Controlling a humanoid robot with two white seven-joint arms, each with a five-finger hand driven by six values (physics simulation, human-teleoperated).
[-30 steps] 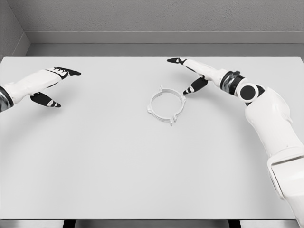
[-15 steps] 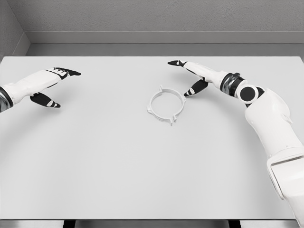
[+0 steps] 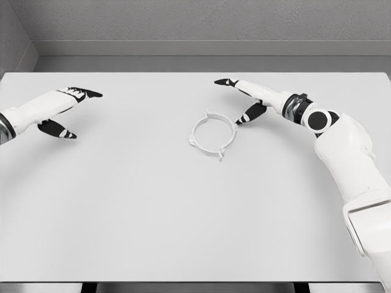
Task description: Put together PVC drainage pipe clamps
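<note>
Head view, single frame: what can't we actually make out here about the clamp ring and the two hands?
- Clamp ring: too small in the head view to tell whether it is one piece or two, or whether its tabs carry fasteners.
- Right hand: its thumb tip looks close to the ring; contact cannot be judged from this angle.
- Left hand: its forearm is cut off by the picture's left edge.
- Table: legs are cropped at the bottom.
</note>
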